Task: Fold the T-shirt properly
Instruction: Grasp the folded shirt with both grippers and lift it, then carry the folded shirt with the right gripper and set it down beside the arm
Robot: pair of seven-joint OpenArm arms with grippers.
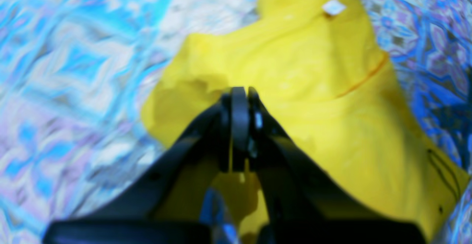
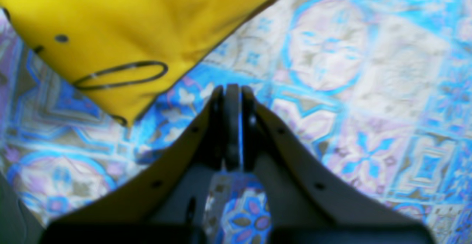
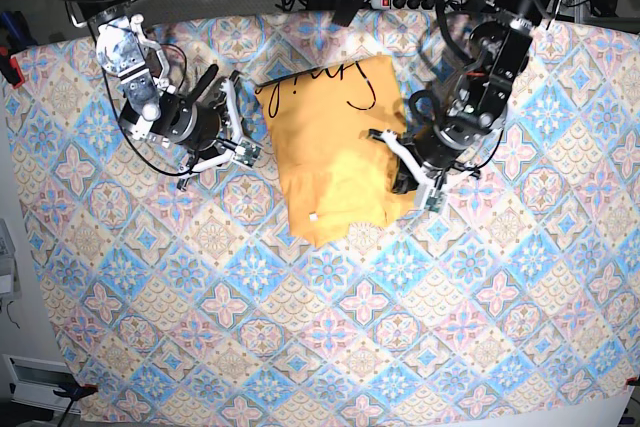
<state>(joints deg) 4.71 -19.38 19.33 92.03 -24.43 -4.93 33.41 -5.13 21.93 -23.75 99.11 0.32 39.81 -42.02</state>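
1. In the left wrist view I am seeing the left gripper (image 1: 239, 126) at centre frame, jaws pressed together and holding nothing above the T-shirt (image 1: 313, 100).
2. In the right wrist view the right gripper (image 2: 232, 126) is sitting closed, holding nothing, over the tablecloth (image 2: 368, 89).
3. The T-shirt is lying upper centre in the base view, its white tag (image 3: 314, 216) at its lower left.

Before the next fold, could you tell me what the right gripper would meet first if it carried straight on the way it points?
Probably the tablecloth: the shut right gripper points at bare cloth, with the T-shirt off to one side, though depth is unclear.
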